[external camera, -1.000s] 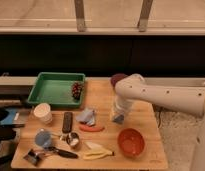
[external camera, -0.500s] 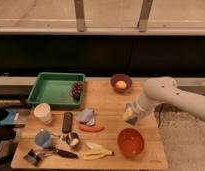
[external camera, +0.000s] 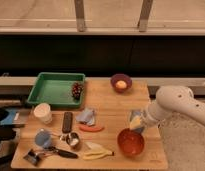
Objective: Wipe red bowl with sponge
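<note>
The red bowl [external camera: 130, 142] sits near the front right corner of the wooden table [external camera: 108, 100]. My gripper [external camera: 137, 122] hangs at the end of the white arm [external camera: 178, 102], just above the bowl's far rim. It is shut on the sponge [external camera: 135, 118], a small yellowish block between the blue-grey fingers. The sponge is slightly above the bowl and I cannot tell if it touches the rim.
A purple bowl [external camera: 121, 82] holding something yellow stands at the back. A blue-grey rag [external camera: 87, 116], red pepper [external camera: 91, 128], black remote [external camera: 68, 122], white cup [external camera: 43, 113], blue cup [external camera: 42, 138], banana [external camera: 97, 150] and green tray [external camera: 55, 90] fill the left half.
The arm has swung right and toward the table's front, carrying the sponge from the table's middle to the red bowl's far rim. The purple bowl is now uncovered.
</note>
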`<state>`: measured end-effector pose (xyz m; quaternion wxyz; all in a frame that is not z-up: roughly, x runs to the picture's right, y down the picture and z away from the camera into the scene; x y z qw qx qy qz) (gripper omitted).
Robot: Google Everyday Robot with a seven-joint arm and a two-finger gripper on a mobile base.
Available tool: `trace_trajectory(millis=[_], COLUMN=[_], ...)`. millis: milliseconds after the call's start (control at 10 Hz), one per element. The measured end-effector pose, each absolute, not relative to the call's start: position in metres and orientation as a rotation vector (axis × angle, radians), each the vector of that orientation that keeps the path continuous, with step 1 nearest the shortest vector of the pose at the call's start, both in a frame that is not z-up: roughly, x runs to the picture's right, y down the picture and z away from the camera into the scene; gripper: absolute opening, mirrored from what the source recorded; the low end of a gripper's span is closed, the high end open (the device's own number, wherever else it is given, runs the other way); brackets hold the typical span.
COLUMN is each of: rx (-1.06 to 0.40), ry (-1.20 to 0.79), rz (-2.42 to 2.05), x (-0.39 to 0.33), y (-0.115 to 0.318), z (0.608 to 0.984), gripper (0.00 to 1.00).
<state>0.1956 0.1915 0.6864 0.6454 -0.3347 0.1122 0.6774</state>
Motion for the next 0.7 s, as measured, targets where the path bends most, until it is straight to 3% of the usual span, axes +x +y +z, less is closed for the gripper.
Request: trace_trajectory(millis=[700], rx=[-0.827], ry=[0.230], rz=[1.403], x=[0.155], y=[0.221], z=[0.660], gripper=[0.00])
